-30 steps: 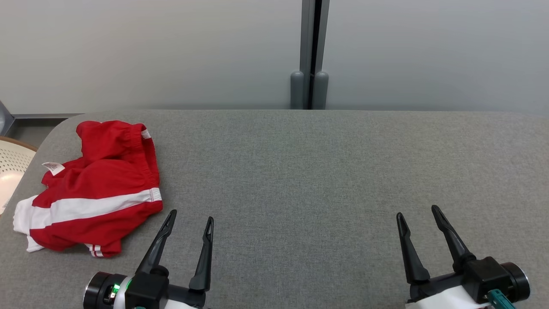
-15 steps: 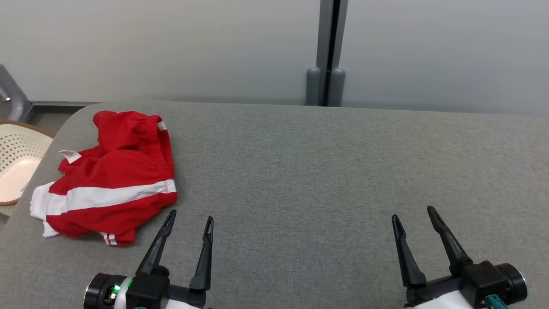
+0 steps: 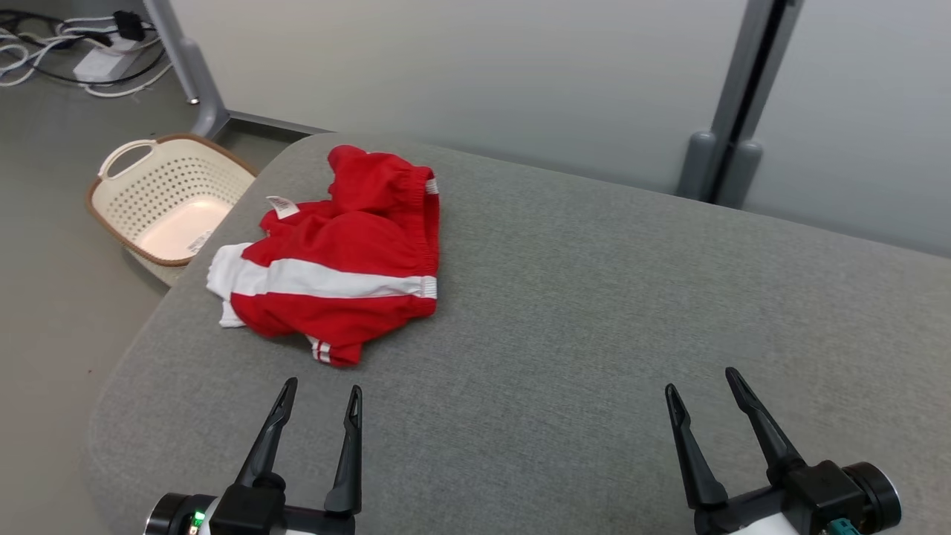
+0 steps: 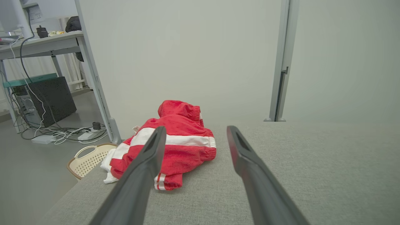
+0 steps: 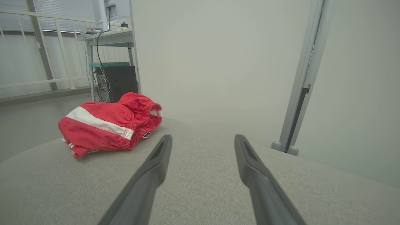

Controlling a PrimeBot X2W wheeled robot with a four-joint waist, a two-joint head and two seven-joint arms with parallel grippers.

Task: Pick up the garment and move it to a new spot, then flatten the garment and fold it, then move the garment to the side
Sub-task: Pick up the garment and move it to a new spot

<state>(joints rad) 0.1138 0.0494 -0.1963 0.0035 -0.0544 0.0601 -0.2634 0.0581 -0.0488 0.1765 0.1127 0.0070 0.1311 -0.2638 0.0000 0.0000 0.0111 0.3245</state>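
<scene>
Two claws, both spread wide, nothing in either. Left claw (image 3: 324,385) is at the near left of the grey surface (image 3: 594,312), fingers pointing away from the robot. Right claw (image 3: 700,379) is the same at near right. Neither touches the cloth top.

Garment (image 3: 342,253): red, white stripe, crumpled in a heap on the far-left corner of the surface, close to the left edge. Elastic band is on its right and far side, white label on the far-left part. It lies ahead of the left claw, apart from it, and well apart from the right claw.

Left wrist view: claw (image 4: 196,128) is spread, garment (image 4: 184,125) is dead ahead and slightly left, and the left finger overlaps it in view. No contact.

Right wrist view: claw (image 5: 203,136) is spread over bare surface, garment (image 5: 103,125) ahead and off to the left.

Basket (image 3: 160,186): cream, perforated, brown rim, on the floor just off the surface's far-left corner, near the garment. Also seen in the left wrist view (image 4: 87,154).

Cables (image 3: 44,52) lie on the floor far left. Grey post (image 3: 732,111) stands against the wall behind the surface.
</scene>
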